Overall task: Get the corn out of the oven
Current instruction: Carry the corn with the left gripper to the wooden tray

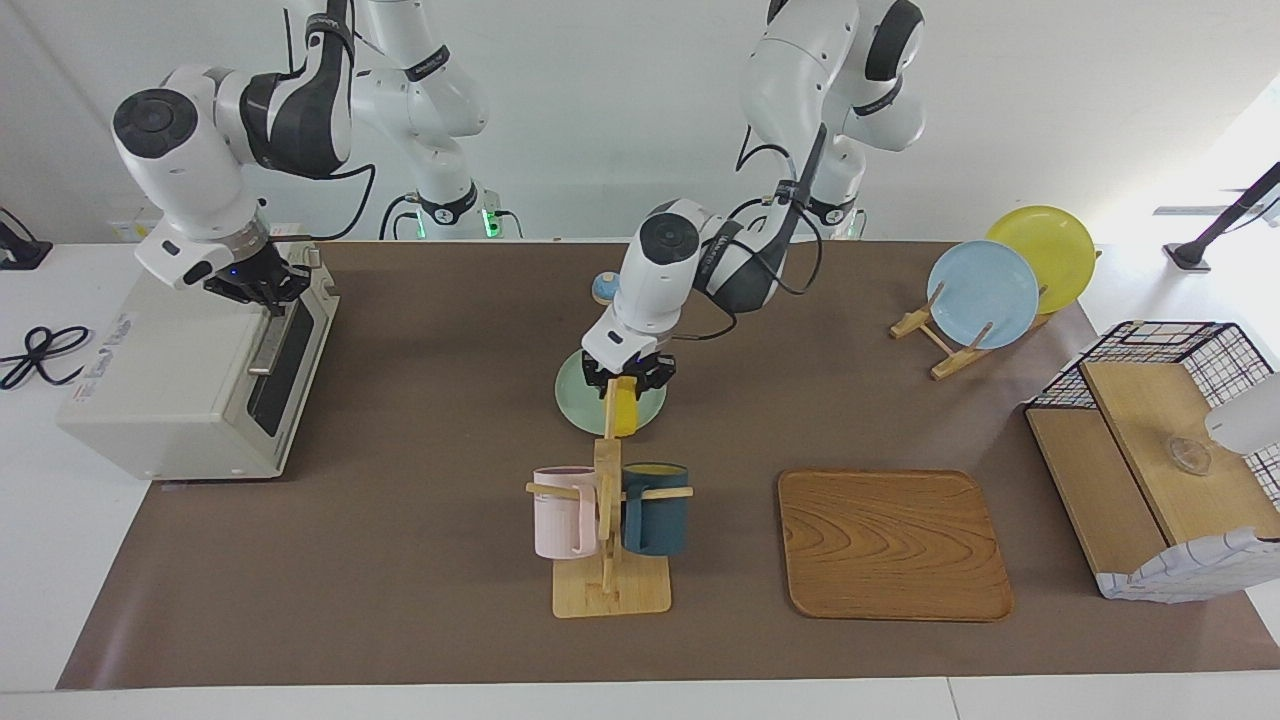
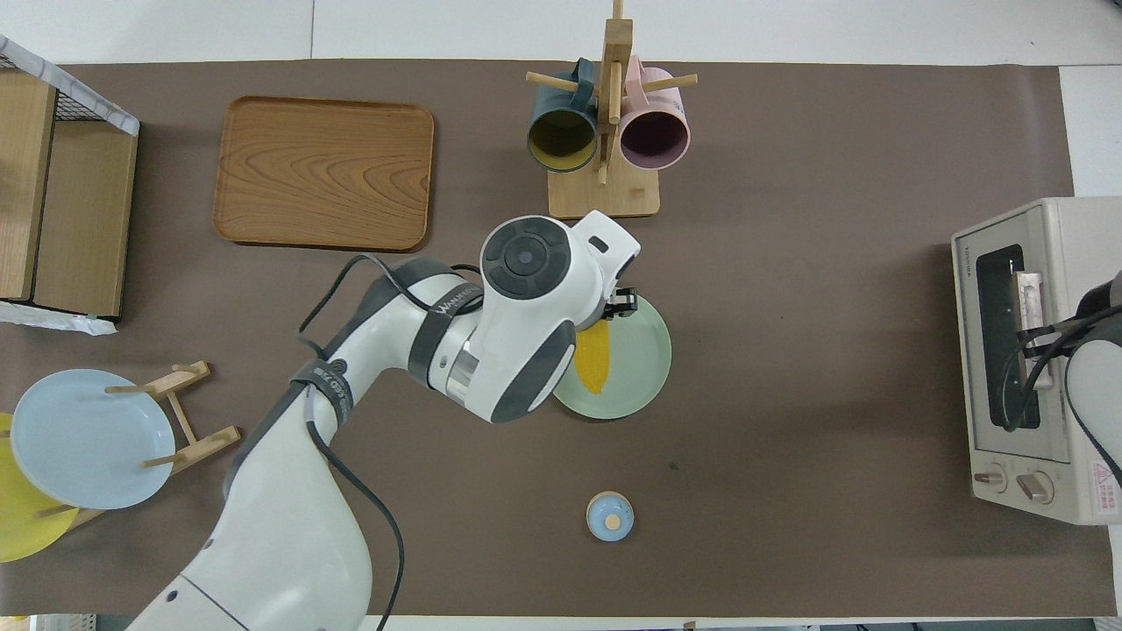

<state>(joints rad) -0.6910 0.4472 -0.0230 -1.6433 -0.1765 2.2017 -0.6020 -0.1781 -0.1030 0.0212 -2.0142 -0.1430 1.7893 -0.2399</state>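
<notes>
L gripper (image 1: 629, 378) grips corn (image 1: 622, 407), over plate (image 1: 575, 400).
</notes>
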